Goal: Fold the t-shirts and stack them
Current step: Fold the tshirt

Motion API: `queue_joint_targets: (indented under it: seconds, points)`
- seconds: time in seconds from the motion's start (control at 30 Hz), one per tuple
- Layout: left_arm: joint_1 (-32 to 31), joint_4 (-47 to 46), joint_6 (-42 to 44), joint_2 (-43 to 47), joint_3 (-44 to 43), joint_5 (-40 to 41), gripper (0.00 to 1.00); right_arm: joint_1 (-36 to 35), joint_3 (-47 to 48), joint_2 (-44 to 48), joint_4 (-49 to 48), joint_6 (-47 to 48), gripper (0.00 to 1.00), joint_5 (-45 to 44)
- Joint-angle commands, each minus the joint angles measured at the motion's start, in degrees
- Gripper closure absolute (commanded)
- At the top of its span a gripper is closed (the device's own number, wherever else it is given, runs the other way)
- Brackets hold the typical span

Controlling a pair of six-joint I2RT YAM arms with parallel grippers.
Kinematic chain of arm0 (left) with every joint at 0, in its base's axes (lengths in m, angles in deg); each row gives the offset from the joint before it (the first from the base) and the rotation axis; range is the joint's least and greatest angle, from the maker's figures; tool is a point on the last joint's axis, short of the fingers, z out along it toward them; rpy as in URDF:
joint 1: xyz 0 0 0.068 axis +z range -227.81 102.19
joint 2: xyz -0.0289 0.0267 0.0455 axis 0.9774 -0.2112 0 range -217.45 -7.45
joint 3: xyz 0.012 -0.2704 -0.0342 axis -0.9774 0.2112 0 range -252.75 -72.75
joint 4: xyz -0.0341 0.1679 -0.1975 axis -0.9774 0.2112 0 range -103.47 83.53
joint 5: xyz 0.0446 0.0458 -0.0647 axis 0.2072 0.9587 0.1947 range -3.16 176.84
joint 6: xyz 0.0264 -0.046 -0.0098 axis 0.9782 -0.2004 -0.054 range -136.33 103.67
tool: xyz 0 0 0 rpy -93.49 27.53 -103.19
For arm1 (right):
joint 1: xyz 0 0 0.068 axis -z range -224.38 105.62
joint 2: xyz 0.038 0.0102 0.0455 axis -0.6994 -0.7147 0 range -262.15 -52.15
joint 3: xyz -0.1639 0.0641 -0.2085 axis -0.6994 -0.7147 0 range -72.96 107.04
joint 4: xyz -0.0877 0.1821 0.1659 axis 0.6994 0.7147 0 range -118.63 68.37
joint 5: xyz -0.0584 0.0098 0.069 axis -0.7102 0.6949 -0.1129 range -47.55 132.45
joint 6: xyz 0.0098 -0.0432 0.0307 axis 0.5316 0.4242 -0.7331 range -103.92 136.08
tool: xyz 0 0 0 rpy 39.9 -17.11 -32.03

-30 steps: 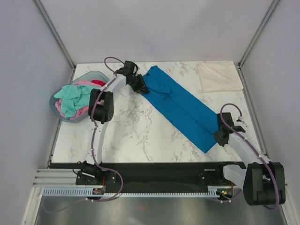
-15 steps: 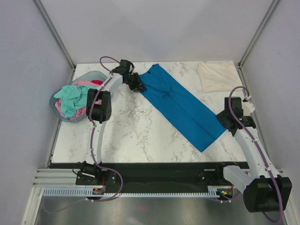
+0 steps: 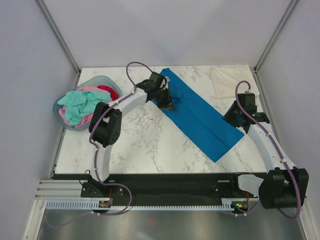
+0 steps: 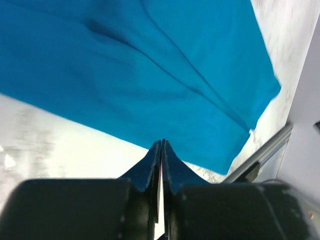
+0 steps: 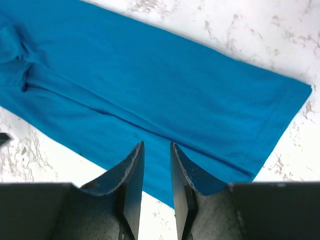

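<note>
The bright blue t-shirt [image 3: 200, 120] lies as a long folded strip running diagonally from the back centre to the front right. It fills the left wrist view [image 4: 150, 60] and the right wrist view [image 5: 150, 75]. My left gripper [image 3: 169, 105] is shut over the strip's upper left edge [image 4: 161, 142], and no cloth shows between its jaws. My right gripper [image 3: 234, 119] hovers by the strip's lower right end, jaws a little apart and empty [image 5: 156, 145]. A folded cream t-shirt [image 3: 234, 82] lies at the back right. Mint [image 3: 80, 102], pink [image 3: 90, 89] and red [image 3: 109, 90] shirts sit bunched in the basket.
The pale blue-grey oval basket [image 3: 56, 107] stands at the table's left edge. Bare marble table [image 3: 140, 145] lies in front of the blue shirt. Grey walls and metal posts close in the back and sides.
My left gripper has moved right from the shirt's upper left corner to over the strip. My right gripper has swung up and back along the strip's lower right end.
</note>
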Motion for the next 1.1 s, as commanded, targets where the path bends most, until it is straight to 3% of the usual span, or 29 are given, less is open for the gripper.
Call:
queue_joint_targets:
  seconds: [0.0, 0.27, 0.6, 1.07]
  points:
    - [-4.9, -7.0, -3.7, 3.3, 5.1, 0.0, 0.94, 0.2, 4.0, 1.2, -2.0, 5.0, 0.65, 2.6]
    - [-13.8, -12.3, -7.1, -1.7, 4.2, 0.5, 0.98, 0.2, 5.0, 1.7, -2.1, 7.0, 0.66, 8.3]
    - [-16.9, -12.3, -7.3, -5.6, 7.3, 4.3, 0.98, 0.1, 4.6, 2.5, -2.5, 8.5, 0.66, 9.7]
    - [-16.9, -6.8, -5.2, 6.4, 22.3, 13.8, 0.98, 0.2, 6.6, -1.3, -0.7, 10.9, 0.65, 12.4]
